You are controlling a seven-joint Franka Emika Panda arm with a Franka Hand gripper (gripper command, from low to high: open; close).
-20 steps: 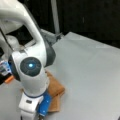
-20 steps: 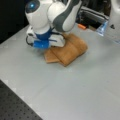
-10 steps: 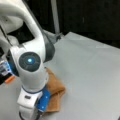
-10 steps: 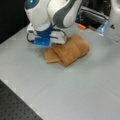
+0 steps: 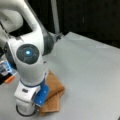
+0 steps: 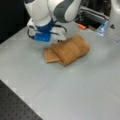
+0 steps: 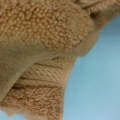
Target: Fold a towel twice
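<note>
The tan-orange towel (image 5: 53, 87) (image 6: 70, 48) lies folded into a thick bundle on the grey table (image 6: 75, 87), with a flatter layer sticking out at a front view's left. My gripper (image 6: 59, 40) hangs at the towel's back left edge, just above the cloth. Its hand, with a blue part (image 5: 41, 96), covers the towel's left side, and its fingers are hidden there. In the wrist view, the towel (image 7: 45, 30) fills most of the picture very close up, showing a woven band stripe (image 7: 42, 72) and no fingers.
A small orange object (image 6: 81, 26) (image 5: 9, 79) and a blue-clear item (image 6: 102, 27) lie near the robot's base. A dark perforated board (image 6: 15, 107) borders the table at a front view's bottom left. A grey post (image 5: 55, 17) stands behind the table.
The gripper's hand has risen slightly at the towel's edge. The towel looks about as bunched as one second ago.
</note>
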